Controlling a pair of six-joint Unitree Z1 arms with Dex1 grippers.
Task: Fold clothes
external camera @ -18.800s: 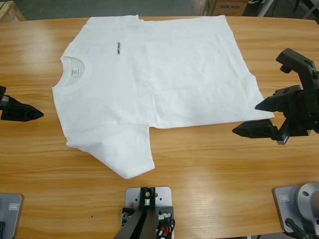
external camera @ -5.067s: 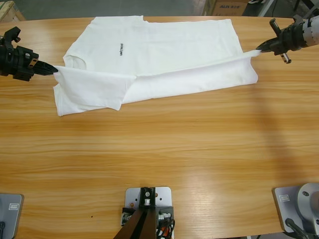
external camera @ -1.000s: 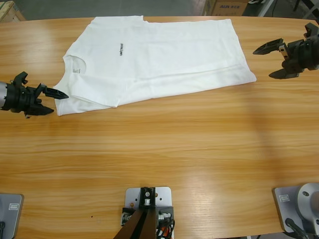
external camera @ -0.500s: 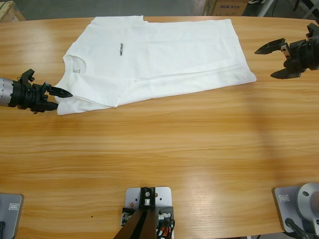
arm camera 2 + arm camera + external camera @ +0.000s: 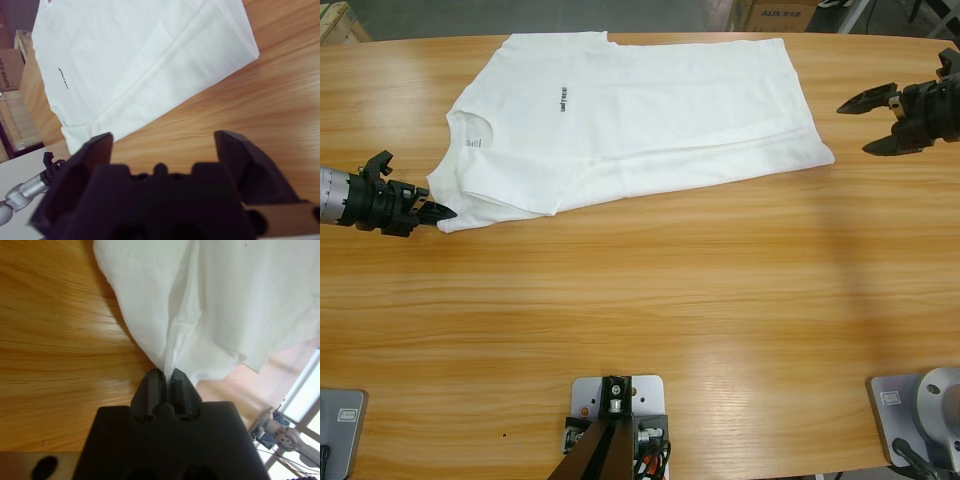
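The white T-shirt lies on the far half of the table, collar to the left, with its near side folded up over the body. My left gripper sits at the shirt's near-left corner. In the left wrist view the left gripper is shut, with a fold of the T-shirt pinched between its jaws. Off the shirt's right edge, my right gripper stands open and touches nothing. The right wrist view looks past the open right gripper at the T-shirt lying ahead.
The wooden table stretches bare in front of the shirt. Cardboard boxes stand beyond the far right edge and a wooden crate beyond the far left corner. The left arm shows small in the right wrist view.
My left gripper has moved in to the shirt's near-left corner and shut on the cloth. The right gripper, still open, has moved toward the table's far edge, away from the shirt.
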